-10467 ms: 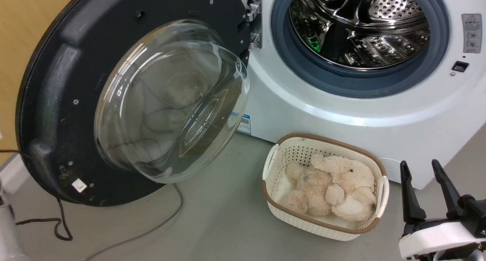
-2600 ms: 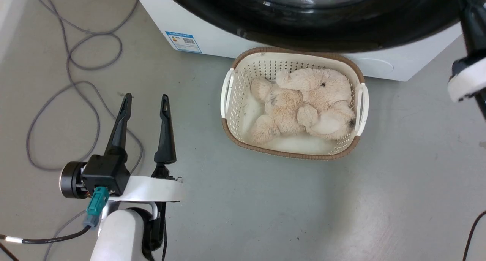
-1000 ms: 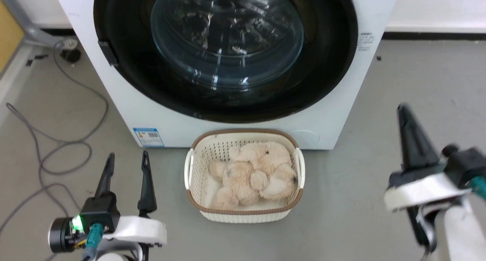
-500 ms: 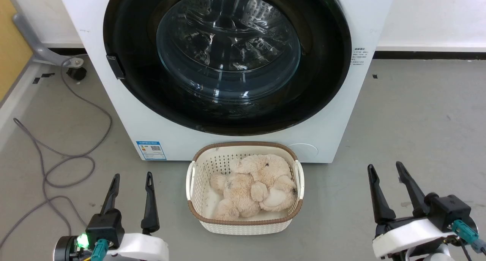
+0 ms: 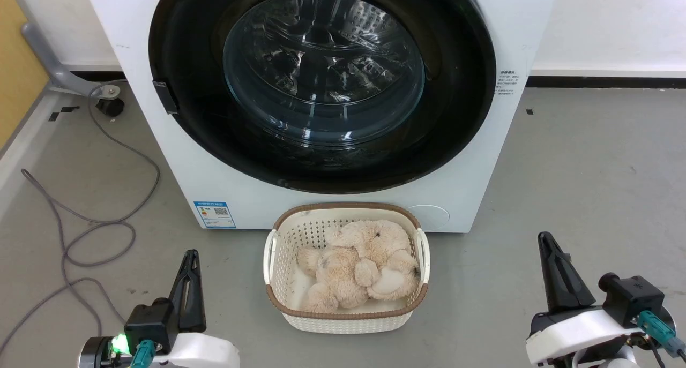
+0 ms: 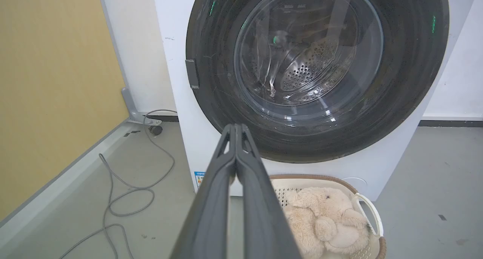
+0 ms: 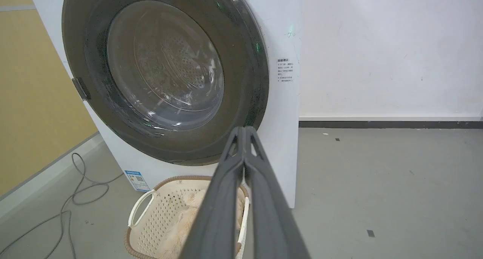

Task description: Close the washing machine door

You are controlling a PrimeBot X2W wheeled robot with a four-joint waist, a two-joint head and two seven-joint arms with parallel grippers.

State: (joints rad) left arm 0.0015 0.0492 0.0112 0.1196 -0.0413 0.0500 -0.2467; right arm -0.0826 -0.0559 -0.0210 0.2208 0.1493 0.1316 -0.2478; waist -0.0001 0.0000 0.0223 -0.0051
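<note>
Round black-rimmed glass washing machine door (image 5: 187, 132): flush against white washing machine (image 5: 482, 159), twelve o'clock. Left gripper (image 5: 190, 254), seven o'clock, right gripper (image 5: 544, 237), five: jaws pressed together. We judge an uncaught latch could let it swing open.

The washing machine door (image 5: 321, 162) is shining glossy black around clear glass, and the washing machine (image 5: 161, 159) is looking smooth and white. A fuzzy plush toy (image 5: 359, 263) is lying in a perforated plastic basket (image 5: 343, 321).

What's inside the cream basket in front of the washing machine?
A beige plush toy lies curled inside the basket, covering most of its floor. Whatever might lie beneath the toy is hidden.
</note>
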